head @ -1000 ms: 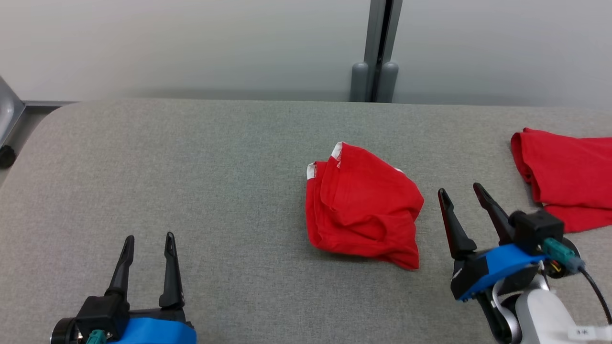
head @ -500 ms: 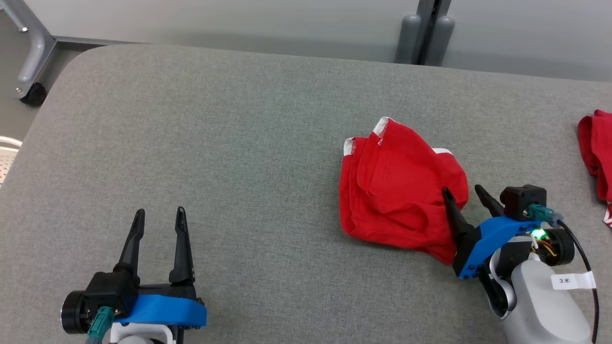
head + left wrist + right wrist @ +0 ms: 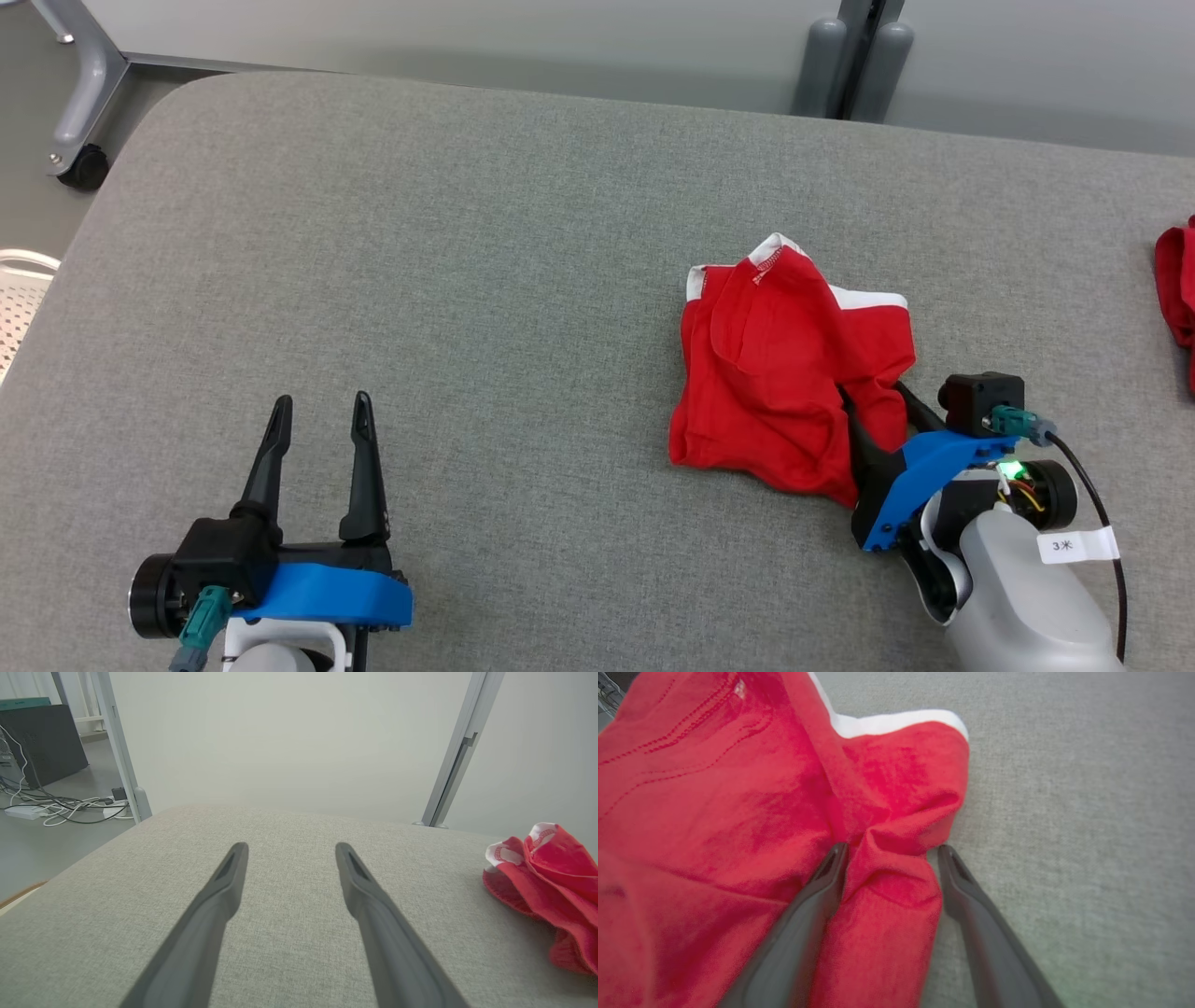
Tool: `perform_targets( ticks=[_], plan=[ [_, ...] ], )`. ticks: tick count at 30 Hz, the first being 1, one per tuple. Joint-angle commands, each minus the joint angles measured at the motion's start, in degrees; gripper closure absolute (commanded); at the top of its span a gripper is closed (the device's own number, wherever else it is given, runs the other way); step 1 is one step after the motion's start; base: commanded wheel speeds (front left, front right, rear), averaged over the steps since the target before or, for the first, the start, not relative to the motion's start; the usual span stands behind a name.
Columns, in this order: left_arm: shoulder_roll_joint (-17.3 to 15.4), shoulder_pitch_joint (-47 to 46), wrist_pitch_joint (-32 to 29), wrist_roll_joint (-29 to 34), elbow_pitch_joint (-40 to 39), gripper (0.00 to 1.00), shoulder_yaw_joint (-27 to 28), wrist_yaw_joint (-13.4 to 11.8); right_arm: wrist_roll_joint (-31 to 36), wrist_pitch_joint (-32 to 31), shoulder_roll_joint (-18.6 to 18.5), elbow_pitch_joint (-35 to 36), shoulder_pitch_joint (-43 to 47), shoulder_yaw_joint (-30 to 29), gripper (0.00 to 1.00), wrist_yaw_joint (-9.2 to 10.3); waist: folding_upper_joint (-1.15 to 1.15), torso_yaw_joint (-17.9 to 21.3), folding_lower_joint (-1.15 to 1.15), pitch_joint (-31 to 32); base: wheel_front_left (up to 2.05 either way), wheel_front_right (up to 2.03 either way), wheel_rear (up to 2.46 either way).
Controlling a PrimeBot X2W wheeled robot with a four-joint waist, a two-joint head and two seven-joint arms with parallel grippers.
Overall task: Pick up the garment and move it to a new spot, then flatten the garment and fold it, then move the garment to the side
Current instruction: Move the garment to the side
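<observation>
Here, the red garment (image 3: 775, 373) is seen lying crumpled on the grey padded table (image 3: 420, 261), right of its middle, with white trim showing at its far edge. The right gripper (image 3: 875, 399) is set at the garment's near right corner, jaws spread wide, and a raised fold of cloth is lodged between the fingers (image 3: 817, 896). The fold seems touched rather than pinched. The left gripper (image 3: 322, 403) is held over bare table well to the left, jaws likewise apart and empty. Another red cloth (image 3: 1178, 299) is cut off at the right edge.
</observation>
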State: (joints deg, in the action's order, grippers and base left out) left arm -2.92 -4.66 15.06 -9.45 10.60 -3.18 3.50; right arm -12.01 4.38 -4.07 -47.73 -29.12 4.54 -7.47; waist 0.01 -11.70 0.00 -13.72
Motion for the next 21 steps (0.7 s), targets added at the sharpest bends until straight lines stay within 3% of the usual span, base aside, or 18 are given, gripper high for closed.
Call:
perform_targets(
  ticks=[1,2,14,21],
  plan=[
    [0.0,-0.6,0.1,-0.2,0.1,0.0,-0.3,-0.2,-0.6,0.3,0.8,-1.4,-0.4,0.9,0.58,-0.06,-0.01,-0.1,0.0,0.0,0.0,0.0,0.0],
    [0.0,-0.6,0.1,-0.3,0.1,0.0,-0.3,-0.2,-0.9,0.7,0.8,-1.8,-0.7,1.3,1.0,-0.06,-0.01,-0.1,0.0,0.0,0.0,0.0,0.0],
    [0.0,0.3,0.1,-1.0,0.3,0.0,-0.4,-0.5,-3.3,5.3,-1.3,-4.4,-1.6,4.4,1.0,-0.05,-0.01,0.5,0.0,0.8,0.0,0.0,0.0],
    [0.0,0.7,0.1,-1.1,-0.4,0.0,-0.5,-0.1,-5.8,7.6,-4.6,-2.1,1.4,6.7,1.0,-0.03,-0.01,5.0,0.0,0.8,0.0,0.0,0.0]
  ],
)
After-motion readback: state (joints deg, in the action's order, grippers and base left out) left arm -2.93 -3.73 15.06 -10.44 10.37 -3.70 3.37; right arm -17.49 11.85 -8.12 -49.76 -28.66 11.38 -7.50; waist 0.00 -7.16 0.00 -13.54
